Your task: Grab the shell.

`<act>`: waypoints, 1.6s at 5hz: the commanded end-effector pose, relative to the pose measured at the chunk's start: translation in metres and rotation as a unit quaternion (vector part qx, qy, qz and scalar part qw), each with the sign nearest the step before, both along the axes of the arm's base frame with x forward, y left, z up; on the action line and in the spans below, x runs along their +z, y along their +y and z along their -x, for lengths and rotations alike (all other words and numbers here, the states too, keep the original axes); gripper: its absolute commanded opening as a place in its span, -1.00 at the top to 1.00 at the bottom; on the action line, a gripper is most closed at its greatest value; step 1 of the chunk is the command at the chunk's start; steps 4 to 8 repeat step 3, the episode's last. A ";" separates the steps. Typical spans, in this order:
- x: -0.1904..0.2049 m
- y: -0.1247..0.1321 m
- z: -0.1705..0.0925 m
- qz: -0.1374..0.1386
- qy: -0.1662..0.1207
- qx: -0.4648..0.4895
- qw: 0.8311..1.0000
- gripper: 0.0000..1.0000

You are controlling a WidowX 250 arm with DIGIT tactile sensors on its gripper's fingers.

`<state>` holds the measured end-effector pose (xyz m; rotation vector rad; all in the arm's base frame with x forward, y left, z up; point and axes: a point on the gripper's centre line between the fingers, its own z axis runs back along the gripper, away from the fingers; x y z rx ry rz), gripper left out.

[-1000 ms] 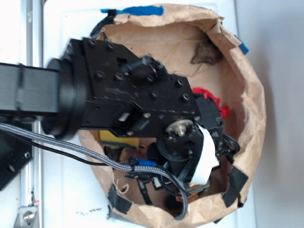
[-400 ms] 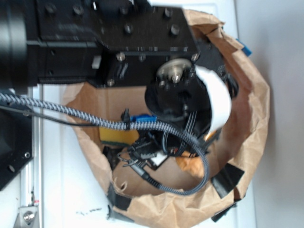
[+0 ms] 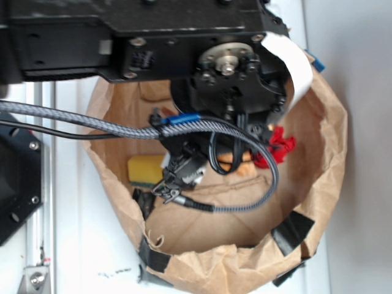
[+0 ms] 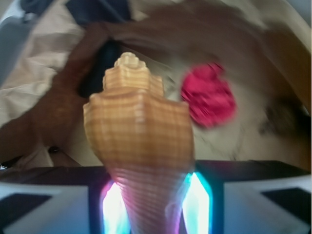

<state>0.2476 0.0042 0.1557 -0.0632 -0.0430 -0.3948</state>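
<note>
Exterior view: bright, even daylight washing out the white table (image 3: pixel 92 257) almost to blank; black arm housing (image 3: pixel 122 37) losing detail in shadow, soft at near range. Wrist view: shell (image 4: pixel 139 146) reasonably sharp, ridges showing; red object (image 4: pixel 208 95) and paper bag (image 4: pixel 39 97) behind smearing with blur. Cyan-magenta glare flaring beside the shell's base.

shell (image 4: pixel 139 141) is orange-tan with fine ridged grid lines, paler cream at the tip. black hand (image 4: pixel 155 204) glows cyan and magenta either side of it, red blob (image 4: pixel 208 95) behind, brown paper bag (image 3: pixel 324 153), yellow block (image 3: pixel 145 169)
</note>
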 end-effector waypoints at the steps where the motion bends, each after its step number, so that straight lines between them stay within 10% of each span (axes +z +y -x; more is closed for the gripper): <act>1: 0.041 -0.001 0.009 -0.018 -0.067 0.100 0.993 1.00; 8: 0.038 -0.002 0.005 -0.018 -0.073 0.109 0.991 1.00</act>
